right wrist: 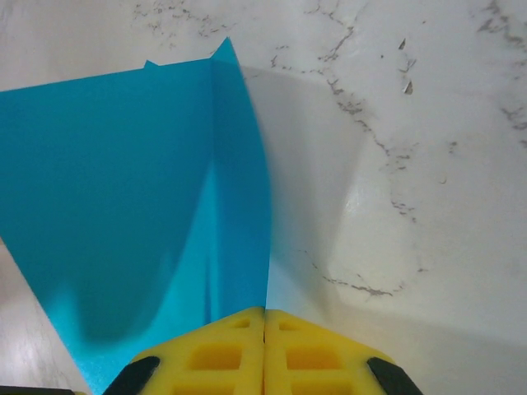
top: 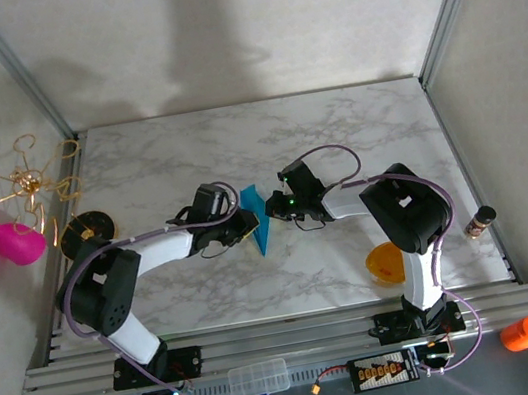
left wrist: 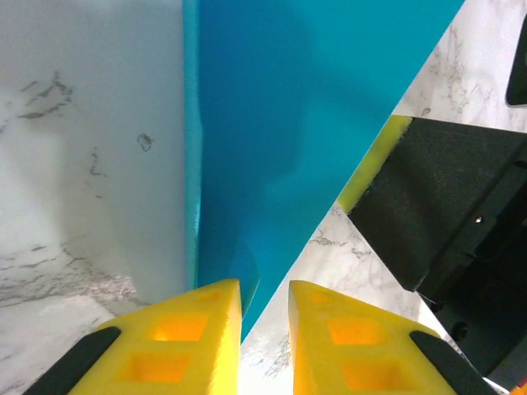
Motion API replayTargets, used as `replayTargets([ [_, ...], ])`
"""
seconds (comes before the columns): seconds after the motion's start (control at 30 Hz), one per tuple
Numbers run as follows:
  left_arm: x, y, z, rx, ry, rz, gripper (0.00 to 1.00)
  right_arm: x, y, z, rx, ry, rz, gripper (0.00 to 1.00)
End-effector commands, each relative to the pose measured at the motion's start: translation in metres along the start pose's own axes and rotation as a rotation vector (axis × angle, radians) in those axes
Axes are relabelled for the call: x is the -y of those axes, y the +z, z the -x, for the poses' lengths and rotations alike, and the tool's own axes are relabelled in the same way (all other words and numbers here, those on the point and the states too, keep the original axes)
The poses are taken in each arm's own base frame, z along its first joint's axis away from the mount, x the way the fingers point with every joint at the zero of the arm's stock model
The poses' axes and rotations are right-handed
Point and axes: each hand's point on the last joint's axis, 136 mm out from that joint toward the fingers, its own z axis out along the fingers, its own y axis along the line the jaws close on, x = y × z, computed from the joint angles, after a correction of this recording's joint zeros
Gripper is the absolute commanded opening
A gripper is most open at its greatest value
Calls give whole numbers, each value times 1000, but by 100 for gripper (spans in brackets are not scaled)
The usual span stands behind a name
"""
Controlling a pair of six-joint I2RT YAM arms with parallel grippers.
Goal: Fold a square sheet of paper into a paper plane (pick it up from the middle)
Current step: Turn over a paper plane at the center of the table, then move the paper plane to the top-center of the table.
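Above the marble table, right jaws pinch the plain folded teal paper.

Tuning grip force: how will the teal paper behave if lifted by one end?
Likely floppy: the paper is thin and looks bowed where the right gripper pinches it. Its crease probably stiffens it lengthwise. Probably light, so it may slide on the smooth marble table.

The middle of the marble table is blocked by the left gripper and the right gripper, met at the paper plane, and the near right is taken by an orange bowl, while the far strip is left open for passage.
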Motion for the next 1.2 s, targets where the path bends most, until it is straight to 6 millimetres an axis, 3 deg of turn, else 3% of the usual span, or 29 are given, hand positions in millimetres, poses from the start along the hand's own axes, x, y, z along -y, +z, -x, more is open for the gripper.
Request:
replayTargets([
  [0.0, -10, 4, 0, 8, 46, 85, 24, -7, 0, 6, 1, -9, 24, 8],
  [0.8, -4, 15, -11, -9, 205, 151, 47, -41, -19, 12, -10, -14, 111, 9],
  [1.0, -4, 18, -11, -15, 222, 165, 48, -42, -18, 13, -15, -13, 115, 9],
  [1.17, -6, 16, -5, 17, 212, 193, 38, -41, -17, 12, -17, -13, 110, 9],
])
